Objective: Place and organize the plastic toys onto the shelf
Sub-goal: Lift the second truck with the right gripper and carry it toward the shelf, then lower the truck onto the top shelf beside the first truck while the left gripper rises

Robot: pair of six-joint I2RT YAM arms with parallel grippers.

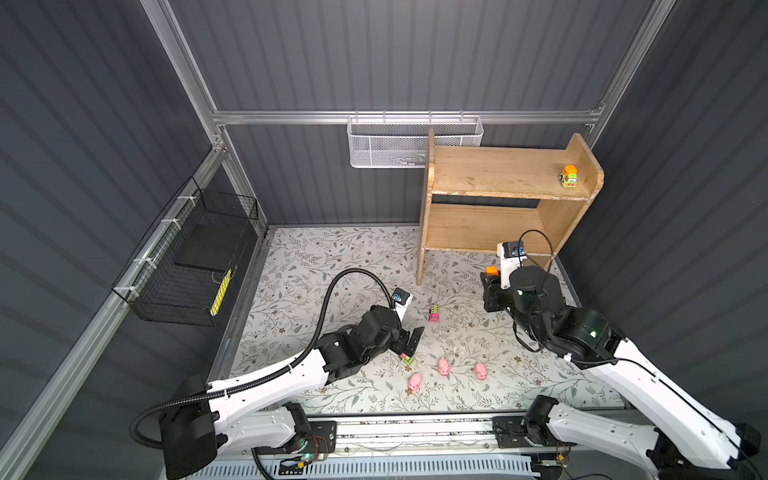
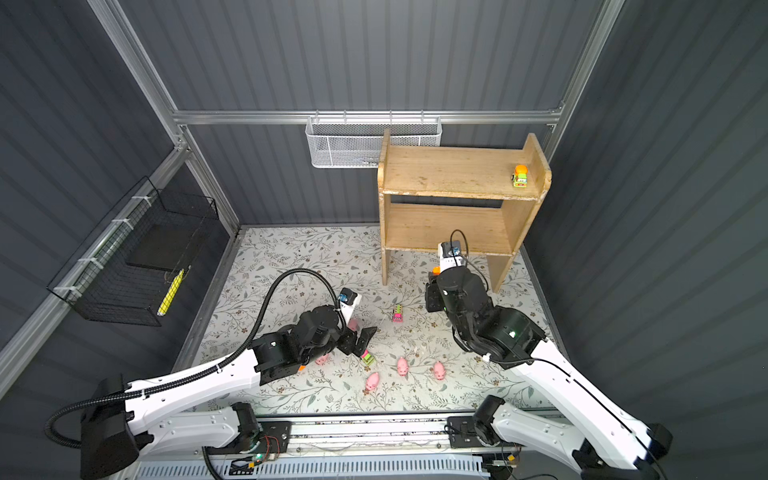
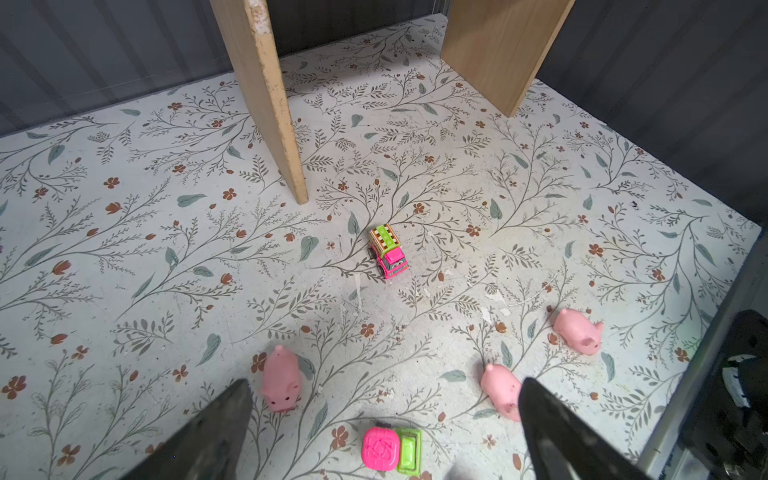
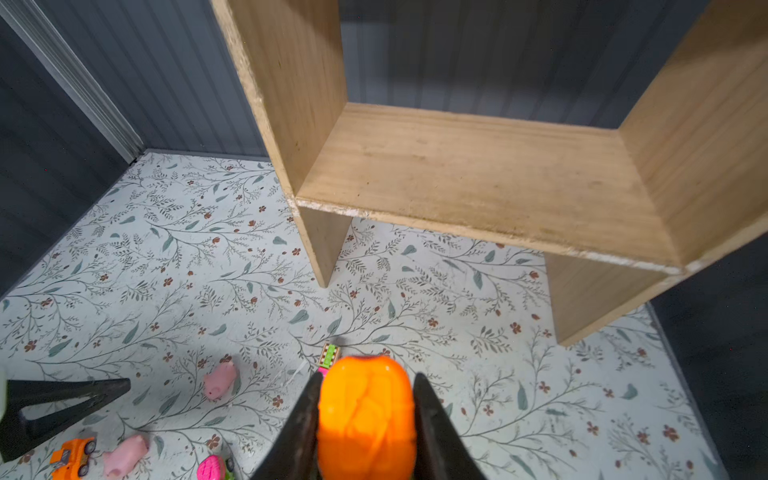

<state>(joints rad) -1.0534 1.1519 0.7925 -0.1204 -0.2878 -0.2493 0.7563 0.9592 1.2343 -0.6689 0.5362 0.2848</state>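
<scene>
In front of the shelf [image 4: 478, 174], my right gripper [image 4: 368, 378] clamps the orange toy [image 4: 365, 419], on its way to a tier; my left gripper [image 3: 384, 384] gapes over a pink-and-green toy [image 3: 390, 449], ready to grab.

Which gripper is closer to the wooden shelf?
Right. The right gripper, gripping an orange toy, sits just before the shelf; the left gripper hangs open farther out, near the pigs.
</scene>
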